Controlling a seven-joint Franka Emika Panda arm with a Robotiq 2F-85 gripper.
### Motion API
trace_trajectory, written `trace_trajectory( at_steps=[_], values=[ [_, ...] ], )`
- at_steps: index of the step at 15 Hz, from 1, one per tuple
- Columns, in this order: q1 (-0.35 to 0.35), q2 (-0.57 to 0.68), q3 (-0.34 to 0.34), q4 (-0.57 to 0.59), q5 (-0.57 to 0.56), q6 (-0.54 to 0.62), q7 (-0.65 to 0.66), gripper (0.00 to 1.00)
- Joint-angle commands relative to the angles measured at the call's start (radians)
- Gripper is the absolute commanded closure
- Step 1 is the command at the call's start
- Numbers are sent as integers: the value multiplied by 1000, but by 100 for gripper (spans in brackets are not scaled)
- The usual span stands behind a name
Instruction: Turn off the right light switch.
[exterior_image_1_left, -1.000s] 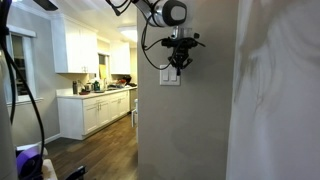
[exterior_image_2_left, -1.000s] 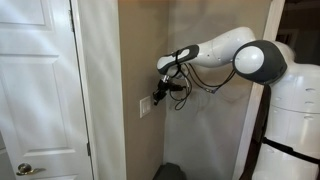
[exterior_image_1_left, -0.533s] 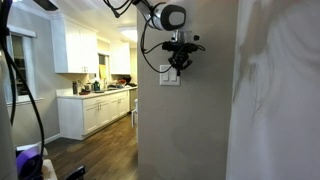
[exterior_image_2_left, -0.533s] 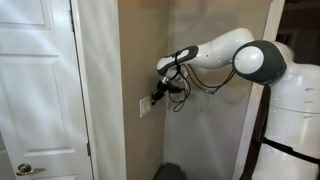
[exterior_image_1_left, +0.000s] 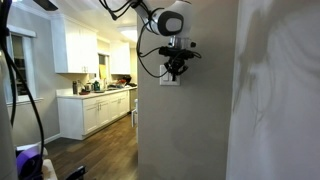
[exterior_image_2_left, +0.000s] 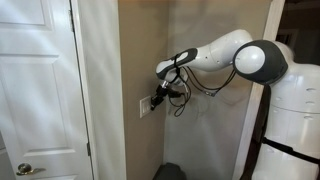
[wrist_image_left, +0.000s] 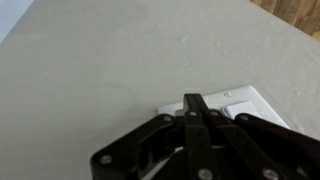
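Note:
The white two-rocker wall plate (exterior_image_1_left: 167, 78) sits on the beige wall; it also shows in an exterior view (exterior_image_2_left: 146, 107) and in the wrist view (wrist_image_left: 243, 98). My gripper (exterior_image_1_left: 177, 71) has its fingers closed together, with the tips at the plate (exterior_image_2_left: 156, 99). In the wrist view the shut black fingers (wrist_image_left: 194, 103) cover most of the plate. One rocker paddle (wrist_image_left: 240, 107) shows beside the fingers. I cannot tell whether it is the right light switch, nor which way either rocker is set.
A white door (exterior_image_2_left: 35, 90) with a knob stands beside the wall corner. A kitchen with white cabinets (exterior_image_1_left: 95, 112) lies beyond the wall edge. The robot's white base (exterior_image_2_left: 290, 120) stands close to the wall.
The gripper has shifted slightly along the plate and a little lower, staying at the switch. The fingers remain shut.

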Motion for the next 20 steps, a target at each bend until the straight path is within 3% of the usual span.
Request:
trace_trajectory(
  at_steps=[1,6,9,20],
  values=[
    [-18,-32,10,-34,22,-1,-39,100],
    [-17,-44,14,-39,87,71,-51,100],
    [-17,-41,14,-29,173,44,-63,100],
    [-13,-12,20,-50,182,43,-54,100]
  ],
)
